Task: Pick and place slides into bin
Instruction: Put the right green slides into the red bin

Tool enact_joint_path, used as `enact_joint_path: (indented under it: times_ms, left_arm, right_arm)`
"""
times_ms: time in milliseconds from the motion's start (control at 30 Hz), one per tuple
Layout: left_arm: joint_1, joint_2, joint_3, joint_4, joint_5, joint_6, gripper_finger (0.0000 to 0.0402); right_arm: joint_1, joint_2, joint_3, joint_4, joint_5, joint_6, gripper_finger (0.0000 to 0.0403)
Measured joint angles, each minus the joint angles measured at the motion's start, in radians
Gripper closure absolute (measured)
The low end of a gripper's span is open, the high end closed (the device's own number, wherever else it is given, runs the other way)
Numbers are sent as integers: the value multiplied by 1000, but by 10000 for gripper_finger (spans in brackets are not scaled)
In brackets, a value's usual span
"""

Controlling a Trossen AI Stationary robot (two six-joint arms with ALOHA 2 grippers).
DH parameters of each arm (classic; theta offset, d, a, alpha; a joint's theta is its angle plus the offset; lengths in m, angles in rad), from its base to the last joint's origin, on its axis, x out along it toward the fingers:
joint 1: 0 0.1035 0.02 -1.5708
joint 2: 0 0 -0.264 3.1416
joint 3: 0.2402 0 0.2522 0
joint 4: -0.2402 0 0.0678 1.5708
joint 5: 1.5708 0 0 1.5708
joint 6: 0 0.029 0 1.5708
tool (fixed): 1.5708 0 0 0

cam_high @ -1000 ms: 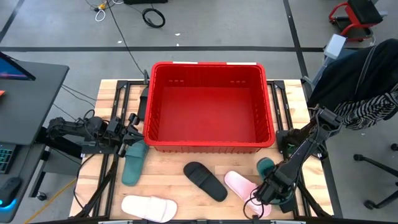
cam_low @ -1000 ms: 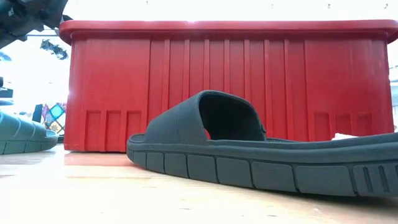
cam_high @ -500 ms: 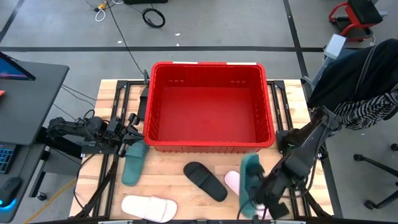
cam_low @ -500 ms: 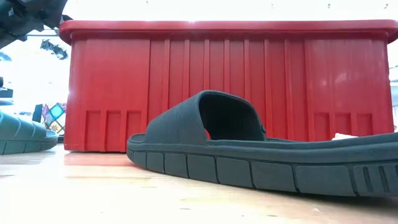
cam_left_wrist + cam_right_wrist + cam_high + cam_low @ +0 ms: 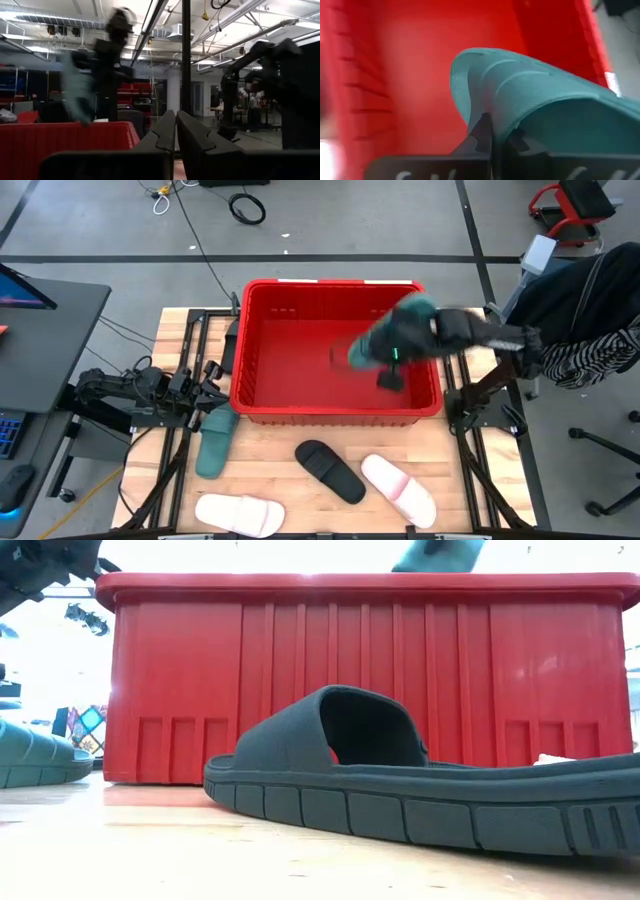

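A teal slide (image 5: 400, 330) is held in the air over the right half of the red bin (image 5: 262, 395), in the upper middle of the high view. The right gripper (image 5: 496, 136) is clamped on its strap, as the right wrist view shows, with the fingers pinched together on the foam and the red floor of the bin behind. The slide is carried above the rim, presumably so that it can be let go and fall inside; the bin holds no slide on its floor yet, as far as can be seen. In the low view only a teal tip (image 5: 438, 554) shows above the bin's rim, at the top of the frame.

The left gripper (image 5: 213, 378) is parked at the left edge of the table (image 5: 270, 455), just beside the bin's left wall, with its fingers together on nothing; this arm appears to wait.

Four slides lie on the table in front of the bin. A second teal slide (image 5: 215, 442) lies at the lower left, close to the waiting gripper. A black slide (image 5: 329, 470) lies in the lower middle, and it fills the foreground of the low view. Pale pink-white slides lie at the bottom left (image 5: 238, 513) and the lower right (image 5: 398, 490). They are spread apart, which is judged to leave room for each to be gripped alone.
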Motion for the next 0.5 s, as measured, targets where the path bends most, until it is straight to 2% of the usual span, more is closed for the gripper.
enact_joint_path:
  times_ms: [233,500]
  left_arm:
    - [0,0,0,-1,1,-8,374]
    - [0,0,0,22,1,63,380]
  right_arm:
    - [-247,30,-59,15,-249,-366,393]
    - [-420,42,-287,53,-607,-766,393]
